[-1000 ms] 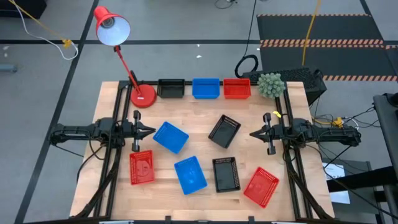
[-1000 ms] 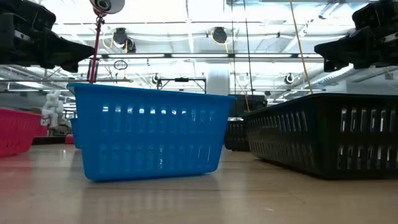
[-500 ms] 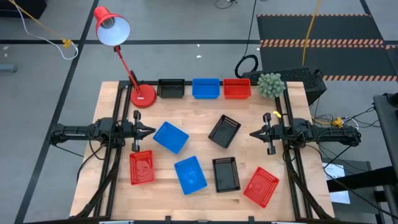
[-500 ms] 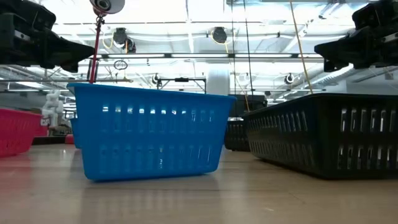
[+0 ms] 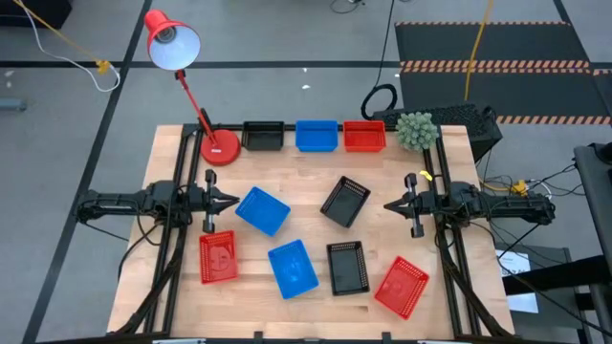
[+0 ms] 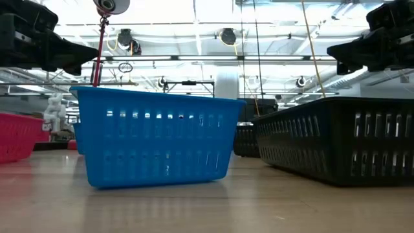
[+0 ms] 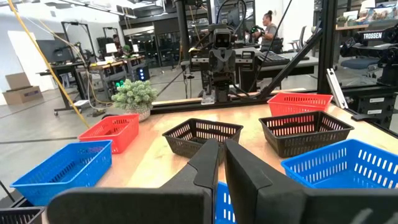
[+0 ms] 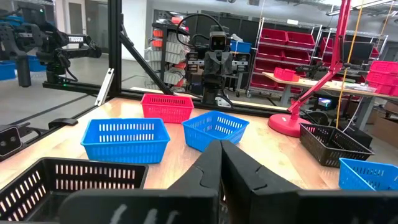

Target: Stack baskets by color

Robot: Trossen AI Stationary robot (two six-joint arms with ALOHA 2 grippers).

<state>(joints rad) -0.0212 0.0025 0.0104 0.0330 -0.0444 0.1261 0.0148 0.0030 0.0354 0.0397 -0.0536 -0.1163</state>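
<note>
1. Red, blue and black baskets are lying unsorted on the wooden tabletop (image 5: 172, 153); no stacking is showing yet, so the task seems to be sitting at its very start.
2. Three are lining the upper edge in the high view: black basket (image 5: 263, 136), blue basket (image 5: 316, 136), red basket (image 5: 363, 137).
3. Six loose ones are filling the middle and lower frame, among them a tilted blue basket (image 5: 262, 210) and a tilted black basket (image 5: 345, 201).
4. Left gripper (image 5: 232, 202) is hovering at centre left, fingers nearly closed, gripping nothing.
5. Right gripper (image 5: 388, 205) is hovering at centre right, fingers closed and empty.
6. Next move is likely calling for opened fingers and a descent onto a basket rim.
</note>
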